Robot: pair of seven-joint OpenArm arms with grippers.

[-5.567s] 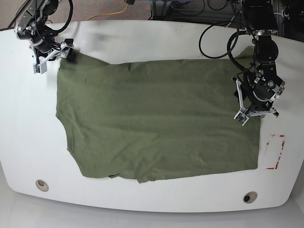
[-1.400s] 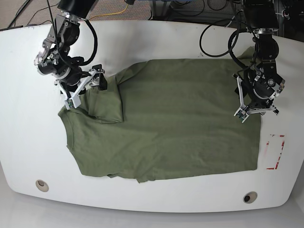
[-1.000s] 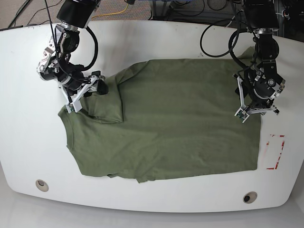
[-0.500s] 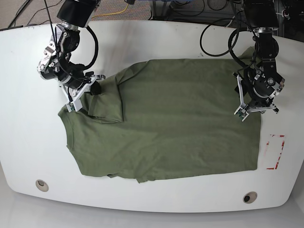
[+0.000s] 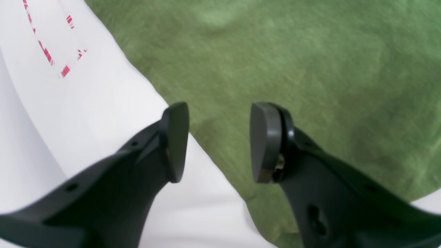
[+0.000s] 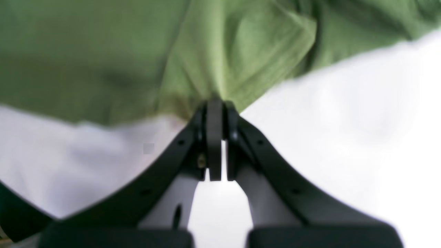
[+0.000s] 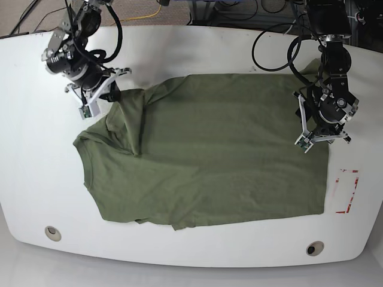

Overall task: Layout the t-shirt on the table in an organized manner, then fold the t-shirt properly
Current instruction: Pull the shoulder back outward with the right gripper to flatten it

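Note:
The olive-green t-shirt (image 7: pixel 215 155) lies spread over the white table (image 7: pixel 36 179); its back-left corner is bunched and lifted. My right gripper (image 7: pixel 108 97) is shut on that corner. In the right wrist view the jaws are pressed together on a pinch of the t-shirt (image 6: pixel 120 62) at the right gripper (image 6: pixel 215 113), above the table (image 6: pixel 344 120). My left gripper (image 7: pixel 323 139) hovers open over the shirt's right edge. In the left wrist view the left gripper (image 5: pixel 217 137) straddles the edge of the t-shirt (image 5: pixel 293 62), with nothing between its fingers.
A red tape rectangle (image 7: pixel 347 191) marks the table right of the shirt, also seen as red tape (image 5: pixel 51 51). Two grommet holes (image 7: pixel 52 232) (image 7: pixel 315 247) sit near the front edge. Cables (image 7: pixel 269 54) hang at the back right.
My right gripper has pulled the shirt's corner back and to the left, opening out the flap that lay folded over the body. The left arm has barely moved.

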